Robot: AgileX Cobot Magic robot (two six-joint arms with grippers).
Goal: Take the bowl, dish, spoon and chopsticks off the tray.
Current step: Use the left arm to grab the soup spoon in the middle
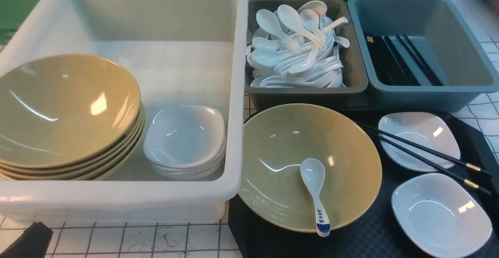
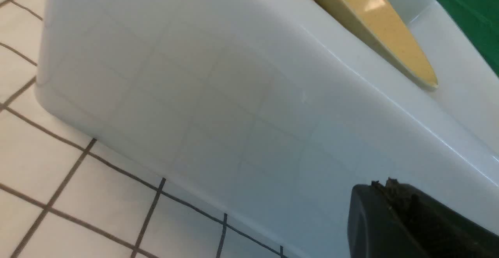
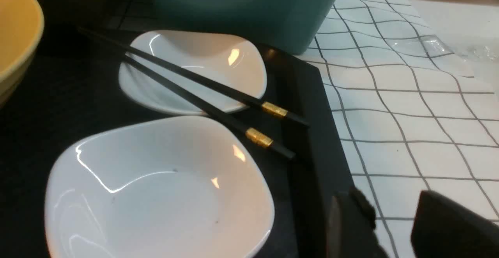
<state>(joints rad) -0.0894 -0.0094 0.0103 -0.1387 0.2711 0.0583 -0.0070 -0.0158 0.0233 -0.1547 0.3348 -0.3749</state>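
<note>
The black tray (image 1: 370, 234) lies at the front right. On it stands the olive-yellow bowl (image 1: 288, 141), with the blue-marked spoon (image 1: 315, 191) inside and its handle over the near rim. The chopsticks (image 1: 421, 152) lie across the far white dish (image 1: 419, 133), and a second dish (image 1: 440, 215) sits nearer. My right gripper (image 3: 390, 207) is open and empty over the checked cloth, just off the tray's right edge (image 3: 312, 133) near the chopsticks' (image 3: 202, 90) gold-banded ends. My left gripper (image 2: 384, 184) is shut and empty, low beside the white tub's outer wall.
A big white tub (image 1: 234, 94) on the left holds stacked olive bowls (image 1: 66, 110) and stacked white dishes (image 1: 183, 141). Behind the tray, a grey tub (image 1: 354, 82) holds plain white spoons and a blue tub (image 1: 483, 78) holds black chopsticks.
</note>
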